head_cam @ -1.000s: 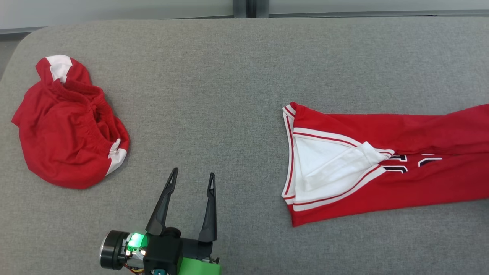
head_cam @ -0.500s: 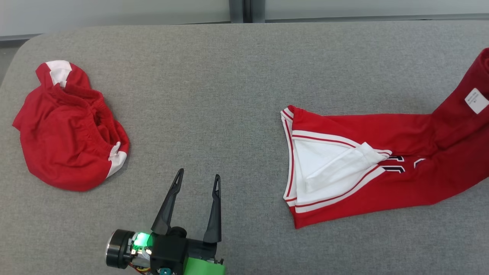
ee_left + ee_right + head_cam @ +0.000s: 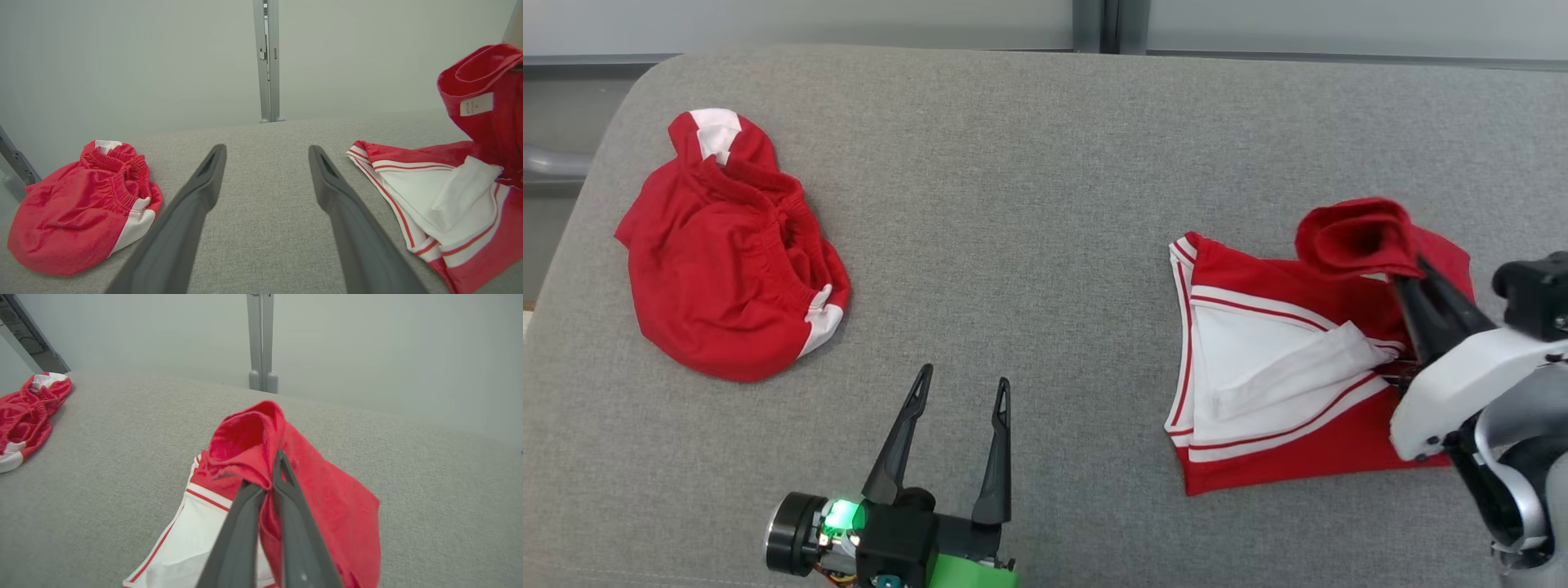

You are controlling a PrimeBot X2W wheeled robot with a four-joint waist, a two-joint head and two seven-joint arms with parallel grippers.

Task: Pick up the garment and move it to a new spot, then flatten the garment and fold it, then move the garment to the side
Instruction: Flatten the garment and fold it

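The garment (image 3: pixel 1282 376), a red jersey with white trim, lies at the right of the grey padded table (image 3: pixel 1029 204). My right gripper (image 3: pixel 1419 273) is shut on a bunched red edge of it, holding that end up above the part that lies flat. The right wrist view has the red cloth (image 3: pixel 327 498) pinched between the closed fingers of the right gripper (image 3: pixel 267 477). My left gripper (image 3: pixel 964 377) stands open and holds nothing near the front middle, well left of the jersey. Between the fingers of the left gripper (image 3: pixel 266 151) is bare table, with the jersey (image 3: pixel 429 192) off to the right.
A crumpled pair of red shorts (image 3: pixel 727 269) with white patches lies at the table's far left, near its rounded corner. The shorts (image 3: pixel 73 212) show in the left wrist view and in the right wrist view (image 3: pixel 24 412). A grey post (image 3: pixel 1101 24) stands behind the back edge.
The right gripper has carried the jersey's far end up and leftward over the rest, and its arm has come into view. The camera has shifted. The left gripper stays open.
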